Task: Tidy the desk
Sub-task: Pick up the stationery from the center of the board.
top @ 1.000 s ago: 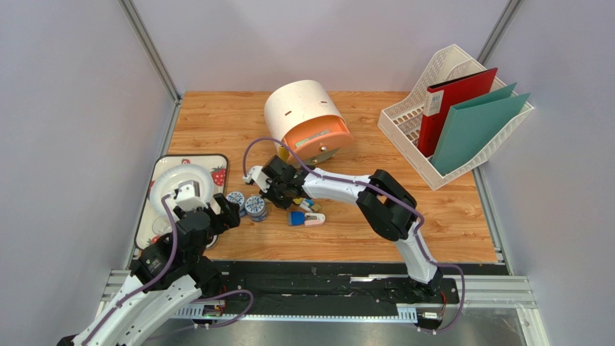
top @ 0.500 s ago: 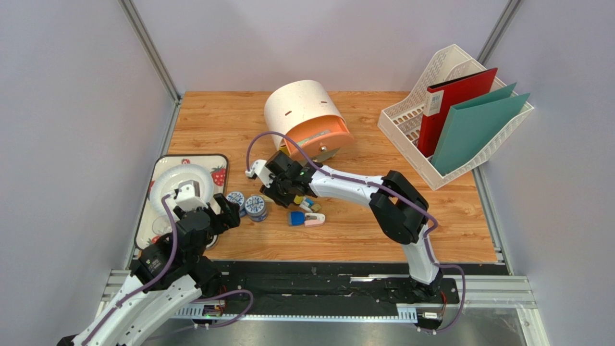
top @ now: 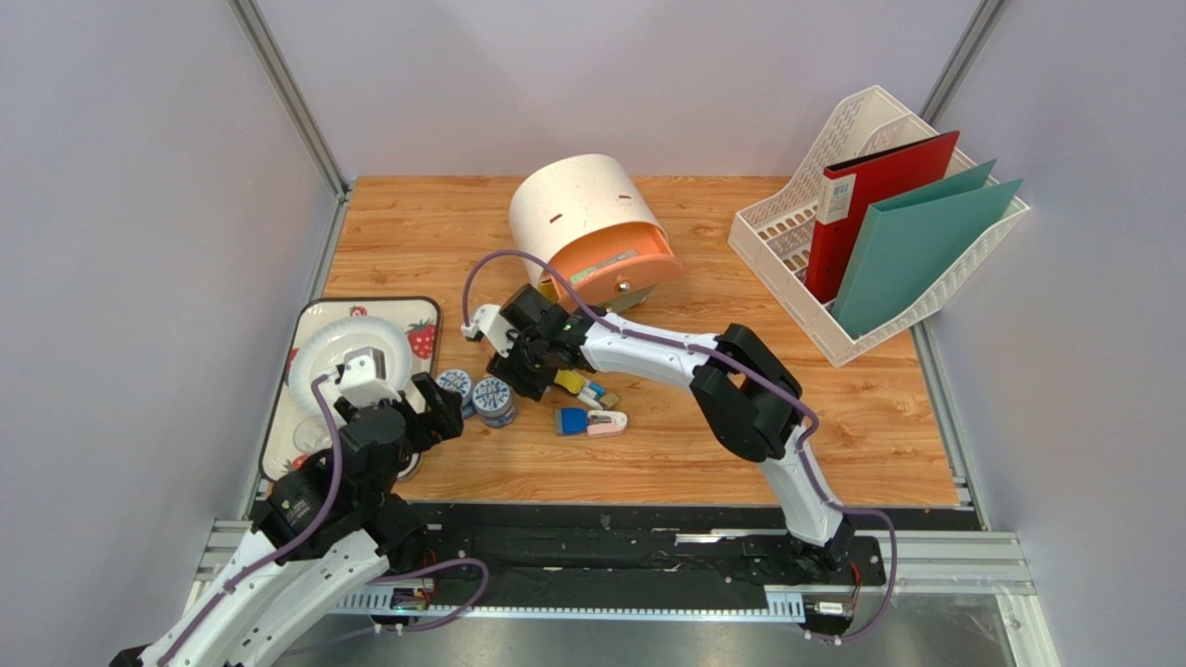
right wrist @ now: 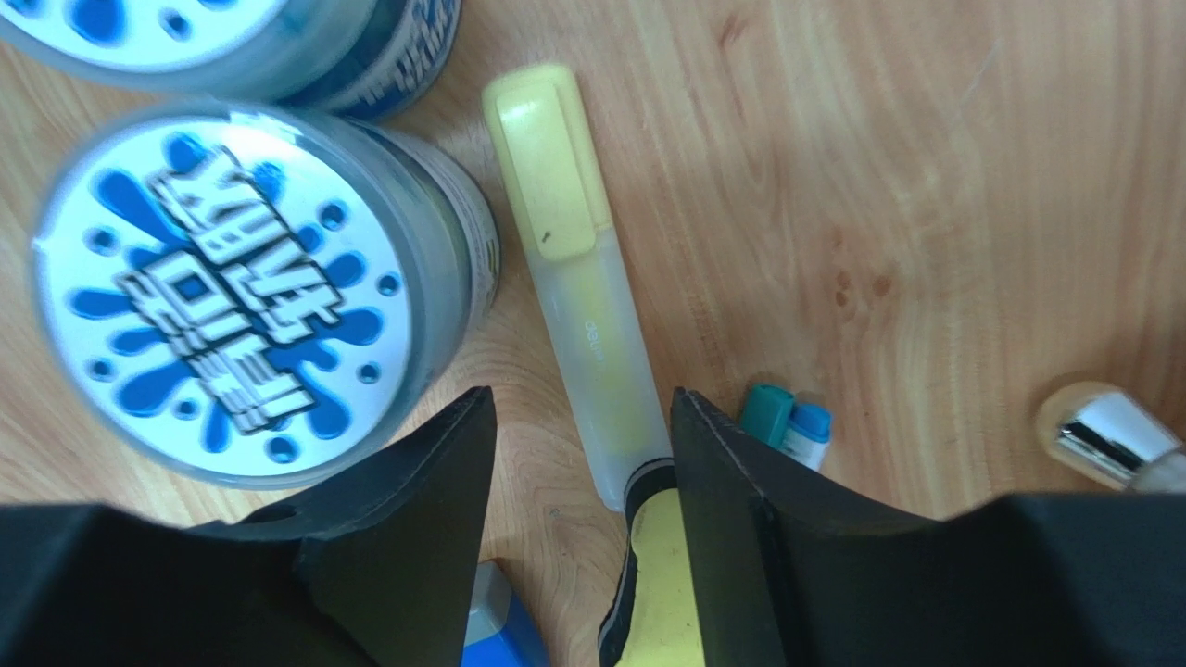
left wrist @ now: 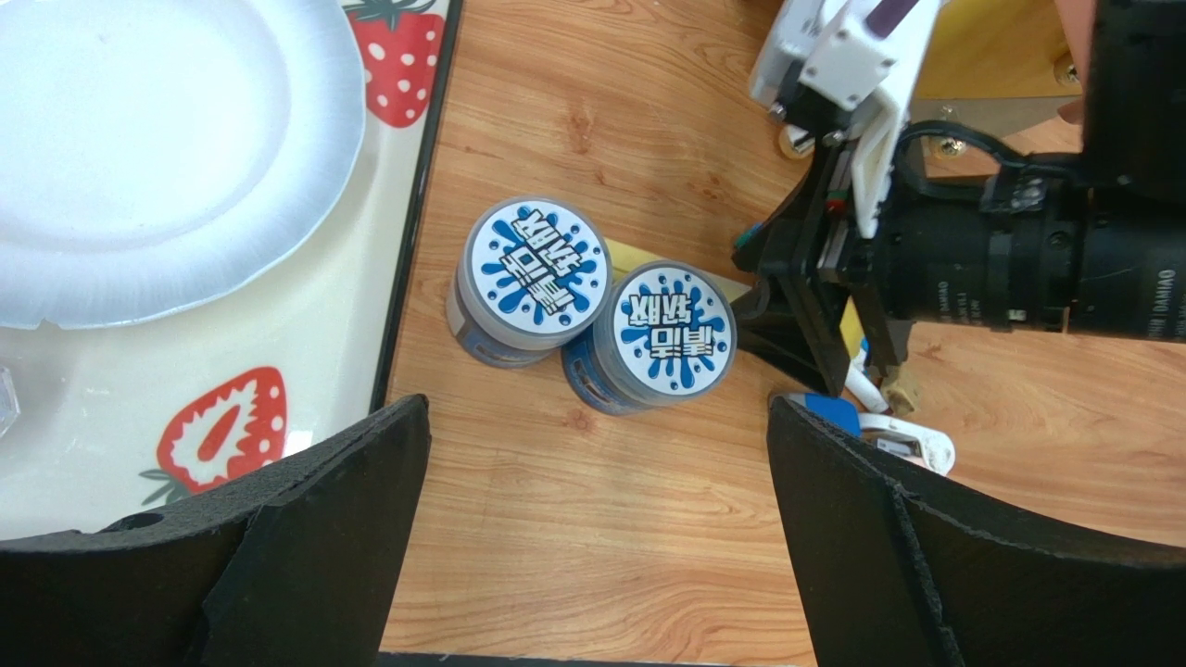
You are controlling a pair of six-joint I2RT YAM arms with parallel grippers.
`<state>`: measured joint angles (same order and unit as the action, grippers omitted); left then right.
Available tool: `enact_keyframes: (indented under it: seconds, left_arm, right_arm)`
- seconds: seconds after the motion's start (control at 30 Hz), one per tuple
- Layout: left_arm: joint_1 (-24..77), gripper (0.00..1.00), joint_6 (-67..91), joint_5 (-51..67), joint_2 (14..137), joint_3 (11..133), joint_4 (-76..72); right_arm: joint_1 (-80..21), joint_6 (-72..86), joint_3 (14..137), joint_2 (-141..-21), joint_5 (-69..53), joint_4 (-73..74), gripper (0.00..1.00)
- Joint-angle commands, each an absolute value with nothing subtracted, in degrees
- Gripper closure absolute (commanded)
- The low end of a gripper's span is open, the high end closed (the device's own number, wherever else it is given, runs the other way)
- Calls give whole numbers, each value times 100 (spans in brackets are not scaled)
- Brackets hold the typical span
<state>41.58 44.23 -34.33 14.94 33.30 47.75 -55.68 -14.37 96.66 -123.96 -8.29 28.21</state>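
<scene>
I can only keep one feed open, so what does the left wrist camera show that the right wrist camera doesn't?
Left wrist only: the white plate on the strawberry tray. Right wrist only: the yellow highlighter at full length, one end inside the open right gripper. Both: the blue-splash tubs standing on the desk.

Matt wood-grain desk, glossy smooth plate, frosted plastic highlighter, glossy printed can lids
</scene>
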Motion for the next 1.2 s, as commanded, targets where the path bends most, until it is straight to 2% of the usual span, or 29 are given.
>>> enact_keyframes:
  seconds: [0.0,0.43,0.5,0.63,0.7,0.77,0.93,1.1,1.17]
  left_arm:
    - [4140,1,4368,-3445,1468,3428,4693]
    - [4140,1,4386,-3428,1494,3393,4623]
    - [4140,1,4386,-3419,1503,3384,4614]
    - [4140,1,4386,-3410,1512,3392,4623]
    - [4140,1,4377,-3428,1512,3401,4632]
    - [4140,1,4377,-3419,1503,3393,4632]
    - [4140,1,4386,-3401,1512,3384,4623]
    - [4140,1,4403,-3384,1512,3384,4632]
    - [4140,1,4403,-3393,1503,3375,4632]
  right_arm:
    - [-5537,-1643,9853,-12533,-906,2936,45]
    - [-5511,-1732,9967,-12964,-747,3050,43]
    - [-5511,-1705,9941,-13043,-694,3041,45]
    - [-5511,-1582,9800,-13034,-615,2962,60]
    - [-5511,-1565,9678,-13008,-615,2927,71]
    - [-5502,-1529,9607,-12946,-598,2857,77]
    - [-5511,-1503,9527,-12920,-545,2839,83]
    - [-5511,-1494,9545,-12858,-527,2830,99]
    - [-5519,-1485,9571,-12815,-519,2830,100]
